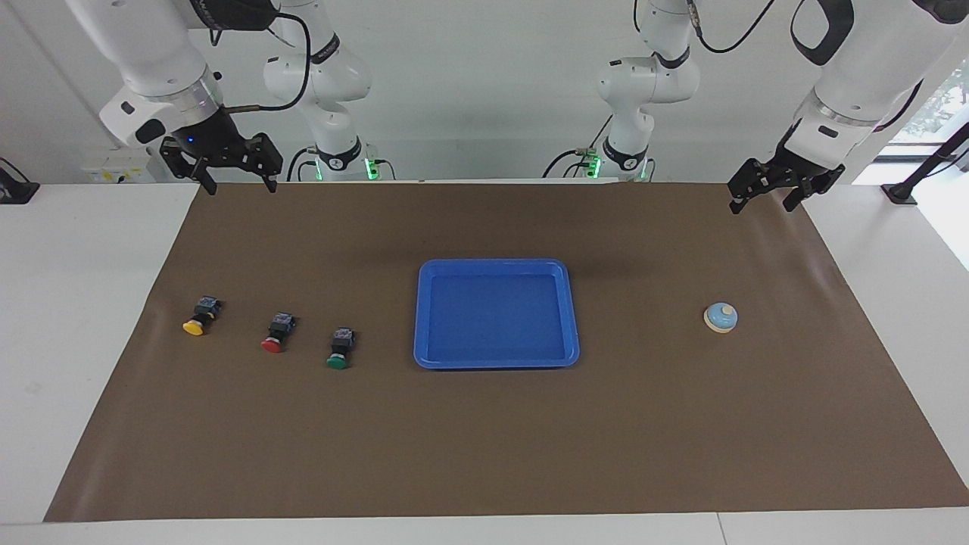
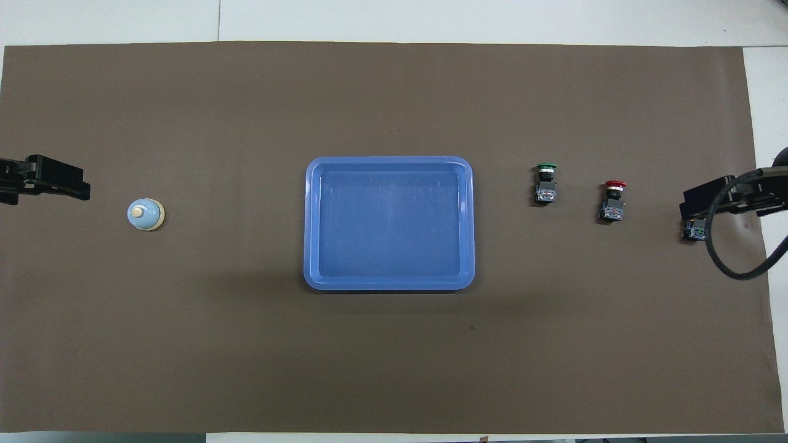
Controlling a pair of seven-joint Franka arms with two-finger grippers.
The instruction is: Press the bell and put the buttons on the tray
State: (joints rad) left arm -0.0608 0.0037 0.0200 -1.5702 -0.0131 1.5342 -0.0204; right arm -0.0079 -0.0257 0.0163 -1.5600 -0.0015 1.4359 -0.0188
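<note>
The blue tray [image 1: 496,265] lies mid-table and holds nothing; it also shows in the overhead view [image 2: 389,161]. The light-blue bell [image 1: 721,317] [image 2: 146,214] stands toward the left arm's end. The yellow button [image 1: 198,316], red button [image 1: 278,332] [image 2: 613,200] and green button [image 1: 341,348] [image 2: 545,183] lie in a row toward the right arm's end. My left gripper [image 1: 761,203] [image 2: 61,178] is open and empty, raised over the mat's edge at the robots' end. My right gripper [image 1: 239,184] [image 2: 705,200] is open and empty, raised likewise; from overhead it covers the yellow button's cap [image 2: 694,231].
A brown mat [image 1: 484,439] covers most of the white table [image 1: 76,303]. The two arm bases stand at the robots' end of the table. A black cable loops from the right wrist [image 2: 732,264].
</note>
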